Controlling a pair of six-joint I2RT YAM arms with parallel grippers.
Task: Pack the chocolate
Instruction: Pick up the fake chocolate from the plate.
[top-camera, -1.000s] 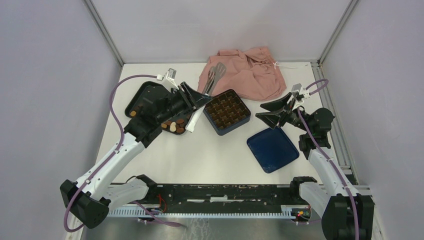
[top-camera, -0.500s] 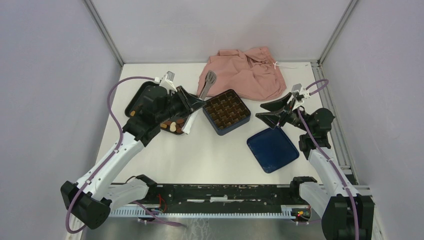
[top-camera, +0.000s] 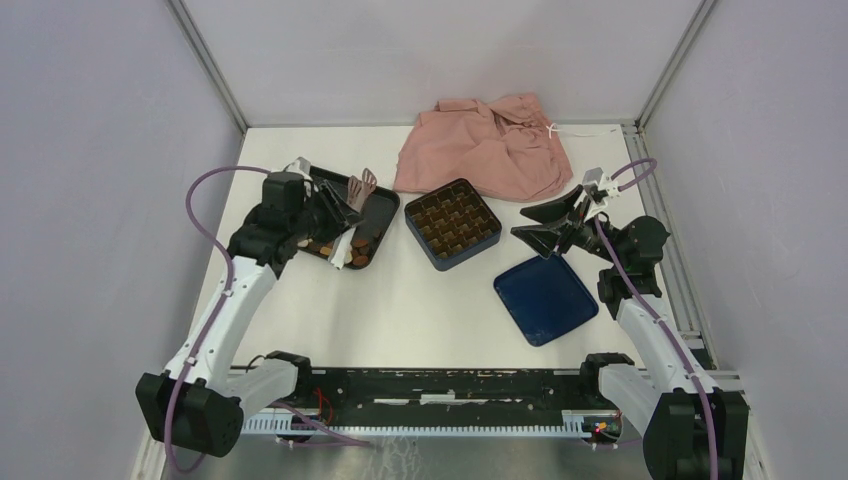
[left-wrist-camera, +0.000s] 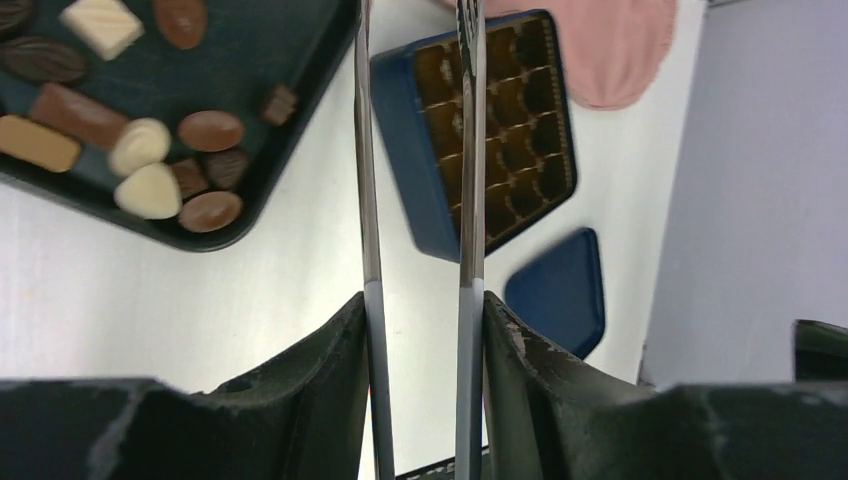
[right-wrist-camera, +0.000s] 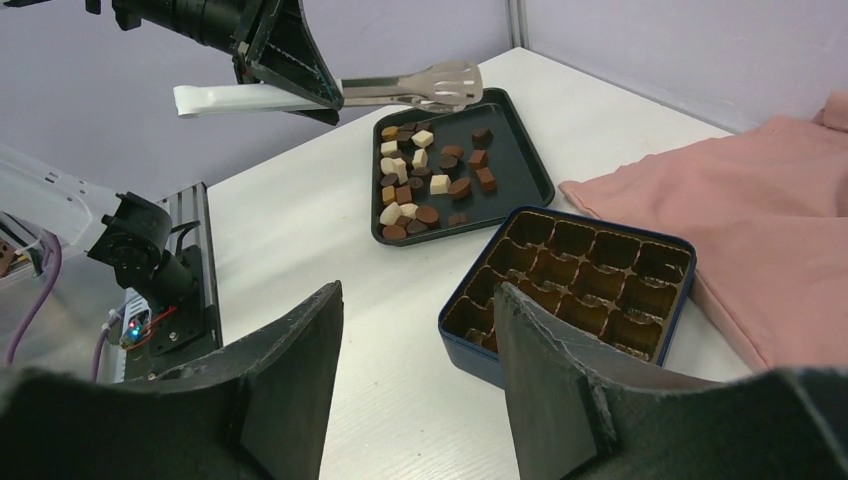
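We see two arms and one of each other thing. The chocolate (right-wrist-camera: 425, 175) lies in one black tray (top-camera: 388, 212) at the far left of the table (top-camera: 420, 310). It is a loose heap of dark, tan and cream pieces, well over twenty in all, though we cannot count them exactly. In the left wrist view about a dozen of them show.

The left gripper (top-camera: 335, 205) is clamped on the handle of one pair of tongs (right-wrist-camera: 410, 85). Its two fingers (left-wrist-camera: 335, 345) press the two metal arms, which stand slightly apart. The tong tips hang above the tray's far side and touch no piece.

Just right of the tray sits one dark blue box (top-camera: 453, 223) with a gold gridded insert. One blue lid (top-camera: 545, 298) lies flat near and right of the box, and one pink cloth (top-camera: 490, 145) is bunched just beyond the box at the far edge.

The right gripper (top-camera: 530, 226) hovers above the table right of the box and beyond the lid, its jaws spread wide and holding nothing.
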